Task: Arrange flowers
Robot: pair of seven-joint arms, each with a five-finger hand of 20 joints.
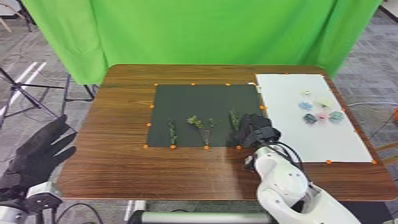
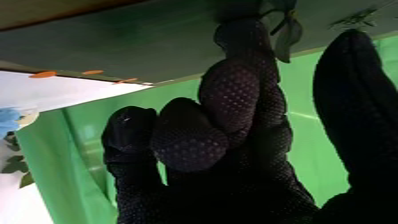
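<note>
Flowers [image 1: 322, 117] on the wooden table [image 1: 191, 175], in two groups. Left hand [image 1: 35, 152]: beside the table's left edge, fingers straight and spread. Right hand [image 1: 256, 129]: over the right part of the dark mat [image 1: 187, 102], fingers loosely bent, thumb well apart from them, no pinch; a leafy sprig [image 2: 289, 37] is just beside one fingertip. Further sprigs [image 1: 173, 132] lie on the mat, stems toward the robot. Pale, pink and blue-green heads cluster on the white sheet [image 1: 306, 140]. Beyond the table: green curtain [image 1: 213, 35].

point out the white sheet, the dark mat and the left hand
white sheet [image 1: 311, 145], head view, bare lower part
dark mat [image 1: 195, 97], head view, bare upper part
left hand [image 1: 35, 155], head view, middle of the glove
</note>
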